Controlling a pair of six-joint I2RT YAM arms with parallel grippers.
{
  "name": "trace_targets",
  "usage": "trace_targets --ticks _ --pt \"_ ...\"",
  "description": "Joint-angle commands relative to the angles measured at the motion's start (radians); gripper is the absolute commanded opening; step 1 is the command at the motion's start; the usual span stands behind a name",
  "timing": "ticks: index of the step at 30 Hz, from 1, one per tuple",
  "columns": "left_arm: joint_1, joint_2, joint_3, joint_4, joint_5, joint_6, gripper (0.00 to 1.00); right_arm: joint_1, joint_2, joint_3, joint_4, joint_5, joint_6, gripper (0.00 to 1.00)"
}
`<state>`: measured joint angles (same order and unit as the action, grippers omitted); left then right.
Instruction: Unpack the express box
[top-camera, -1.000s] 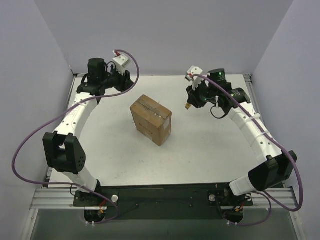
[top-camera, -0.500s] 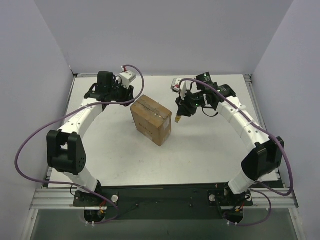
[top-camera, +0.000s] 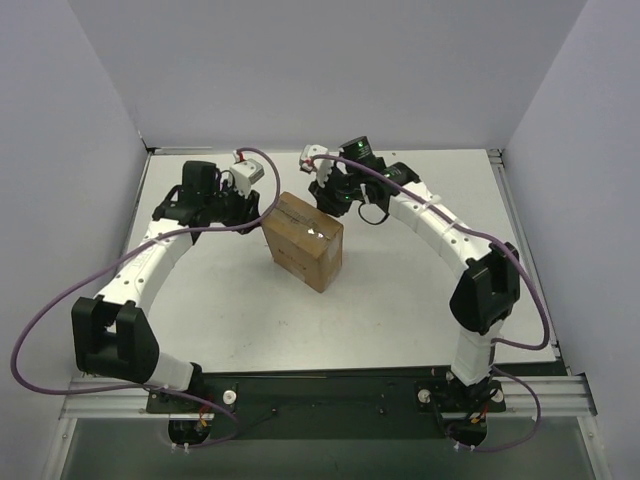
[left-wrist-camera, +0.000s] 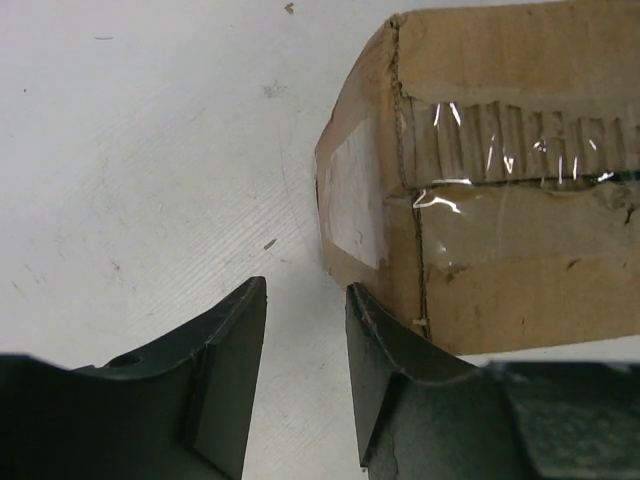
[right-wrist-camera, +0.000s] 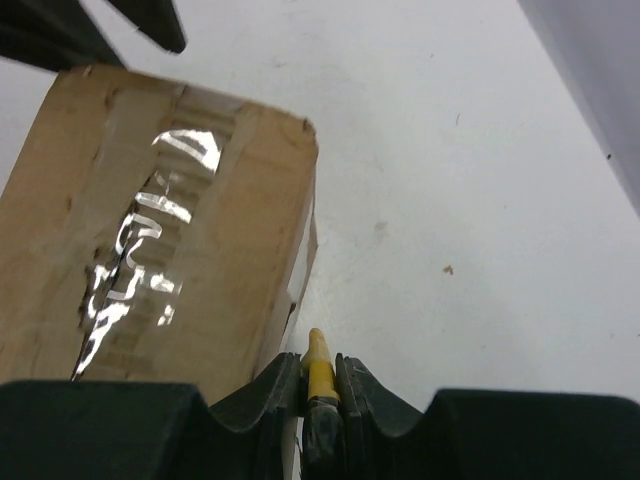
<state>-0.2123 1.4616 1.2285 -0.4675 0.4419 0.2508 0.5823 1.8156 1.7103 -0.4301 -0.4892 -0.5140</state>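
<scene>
The express box (top-camera: 302, 241) is a brown carton in the middle of the table, its top flaps sealed with clear tape. It also shows in the left wrist view (left-wrist-camera: 500, 190), with a white label on its side, and in the right wrist view (right-wrist-camera: 160, 230). My left gripper (top-camera: 262, 208) is open and empty at the box's far-left corner; in its wrist view (left-wrist-camera: 305, 300) the jaws stand apart over bare table. My right gripper (top-camera: 325, 197) is shut on a yellow-and-black utility knife (right-wrist-camera: 318, 372), just beyond the box's far edge.
The white table (top-camera: 420, 290) is bounded by grey walls at the back and sides. Purple cables loop off both arms. A black rail runs along the near edge (top-camera: 320, 385).
My right arm has swung left with the knife, from the far right to the box's far edge. My left gripper has moved closer, up to the box's far-left corner.
</scene>
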Motion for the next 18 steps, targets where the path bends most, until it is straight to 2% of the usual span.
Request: trace_targets --ticks 1,6,7,10,11,12,16,17,18 --pt "0.014 -0.069 -0.011 -0.071 -0.009 0.019 0.47 0.022 0.073 0.098 0.125 0.162 0.057 0.0" --pt "0.04 -0.118 0.019 -0.201 -0.06 0.145 0.37 -0.03 0.08 0.138 0.162 0.218 0.098 0.0" --pt "0.045 -0.125 0.019 -0.221 -0.045 0.174 0.21 -0.056 0.073 0.138 0.163 0.222 0.129 0.0" --pt "0.051 -0.164 -0.024 -0.315 0.125 0.338 0.0 -0.105 0.033 0.127 0.166 0.242 0.179 0.0" --pt "0.048 -0.193 -0.046 -0.342 0.236 0.435 0.0 -0.116 0.01 0.124 0.166 0.251 0.195 0.0" --pt "0.041 -0.21 -0.078 -0.333 0.271 0.467 0.0 -0.131 -0.002 0.118 0.166 0.251 0.216 0.0" --pt "-0.11 -0.26 -0.277 -0.175 0.193 0.568 0.0 -0.167 -0.061 0.077 0.166 0.293 0.252 0.0" --pt "-0.137 -0.267 -0.306 -0.116 0.181 0.626 0.0 -0.179 -0.094 0.068 0.16 0.287 0.224 0.0" --pt "-0.183 -0.267 -0.335 -0.074 0.167 0.633 0.0 -0.191 -0.111 0.06 0.15 0.217 0.21 0.0"
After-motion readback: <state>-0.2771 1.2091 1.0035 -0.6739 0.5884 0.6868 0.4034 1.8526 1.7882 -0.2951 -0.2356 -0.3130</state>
